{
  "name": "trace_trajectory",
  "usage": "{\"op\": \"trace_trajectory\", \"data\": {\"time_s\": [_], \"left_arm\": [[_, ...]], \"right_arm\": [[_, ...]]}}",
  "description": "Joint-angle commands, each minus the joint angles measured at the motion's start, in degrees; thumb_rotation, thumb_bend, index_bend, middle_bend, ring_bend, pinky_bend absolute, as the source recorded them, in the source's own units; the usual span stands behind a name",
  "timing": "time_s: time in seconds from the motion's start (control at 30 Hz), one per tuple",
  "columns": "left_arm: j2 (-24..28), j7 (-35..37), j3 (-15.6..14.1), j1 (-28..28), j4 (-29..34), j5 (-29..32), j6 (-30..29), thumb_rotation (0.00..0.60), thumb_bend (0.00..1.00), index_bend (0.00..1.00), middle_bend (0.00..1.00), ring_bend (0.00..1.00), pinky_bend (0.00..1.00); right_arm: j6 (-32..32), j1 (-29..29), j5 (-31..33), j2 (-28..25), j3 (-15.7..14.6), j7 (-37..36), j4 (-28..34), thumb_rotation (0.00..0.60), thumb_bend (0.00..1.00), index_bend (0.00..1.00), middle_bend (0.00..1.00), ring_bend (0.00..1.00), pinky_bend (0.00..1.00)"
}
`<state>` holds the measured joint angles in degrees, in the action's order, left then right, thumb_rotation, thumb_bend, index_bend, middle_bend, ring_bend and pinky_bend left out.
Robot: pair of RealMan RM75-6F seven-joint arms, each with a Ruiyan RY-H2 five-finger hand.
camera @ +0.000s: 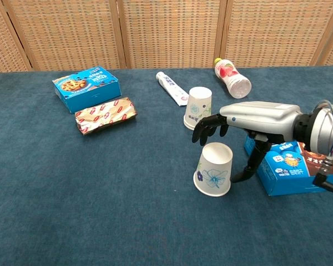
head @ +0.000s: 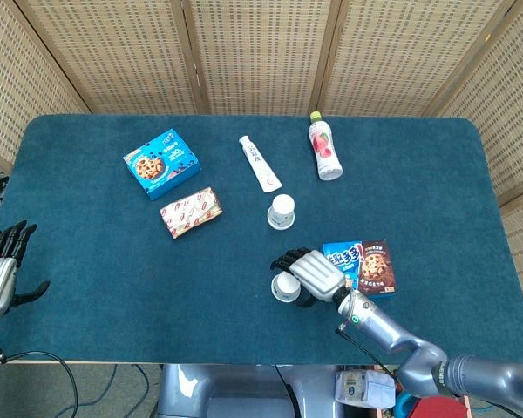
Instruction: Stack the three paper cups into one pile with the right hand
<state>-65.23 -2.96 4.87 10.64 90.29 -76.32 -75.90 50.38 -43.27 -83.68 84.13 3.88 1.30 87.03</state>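
Only two paper cups show, both upside down on the blue table. The far cup stands near the middle. The near cup, with a blue flower print, stands closer to the front edge. My right hand hovers just over and to the right of the near cup. Its fingers curl down above the cup's top and its thumb hangs beside the cup's right wall, holding nothing. My left hand rests off the table's left edge, fingers spread.
A blue and brown cookie box lies right beside my right hand. Further back lie a toothpaste tube, a pink drink bottle, a blue biscuit box and a red-and-white snack packet.
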Motion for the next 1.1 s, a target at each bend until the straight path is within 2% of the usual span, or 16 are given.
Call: {"op": "trace_trajectory", "data": {"time_s": [0.03,0.27,0.63,0.77,0.83,0.93,1.0,1.1], "left_arm": [[-0.02,0.1,0.03,0.02,-0.08,0.14,0.12,0.6,0.26,0.0,0.0,0.0,0.0],[0.03,0.31,0.06,0.15,-0.18,0.33,0.5,0.6,0.26,0.0,0.0,0.0,0.0],[0.04,0.3,0.06,0.4,-0.19,0.76,1.22,0.6,0.26,0.0,0.0,0.0,0.0],[0.06,0.35,0.04,0.51,-0.29,0.87,1.51,0.6,0.26,0.0,0.0,0.0,0.0],[0.05,0.34,0.05,0.53,-0.32,0.92,1.56,0.6,0.26,0.0,0.0,0.0,0.0],[0.07,0.21,0.04,0.52,-0.17,0.75,1.37,0.6,0.26,0.0,0.0,0.0,0.0],[0.08,0.08,0.04,0.48,0.0,0.53,1.07,0.6,0.26,0.0,0.0,0.0,0.0],[0.01,0.0,0.07,0.56,-0.09,0.81,1.32,0.6,0.26,0.0,0.0,0.0,0.0]], "right_arm": [[0.84,0.24,-0.4,0.58,0.05,-0.2,-0.91,0.6,0.13,0.38,0.48,0.34,0.34],[1.99,0.7,0.35,2.5,0.45,0.28,-3.18,0.6,0.27,0.47,0.55,0.38,0.34],[4.31,0.89,0.89,0.09,3.07,-1.8,1.3,0.6,0.32,0.49,0.56,0.39,0.35],[4.73,0.34,2.62,-1.91,5.57,-1.01,3.54,0.6,0.32,0.5,0.56,0.39,0.35],[5.36,0.08,4.73,-2.72,7.8,-0.33,4.19,0.6,0.32,0.5,0.56,0.39,0.35],[5.21,-0.68,10.51,-3.34,11.51,1.59,4.38,0.6,0.33,0.5,0.56,0.39,0.35],[4.56,-2.18,17.55,-2.41,15.07,4.35,1.54,0.6,0.33,0.5,0.56,0.39,0.35],[4.1,-3.61,23.02,-1.2,16.85,7.23,-0.08,0.6,0.33,0.5,0.56,0.39,0.35]]}}
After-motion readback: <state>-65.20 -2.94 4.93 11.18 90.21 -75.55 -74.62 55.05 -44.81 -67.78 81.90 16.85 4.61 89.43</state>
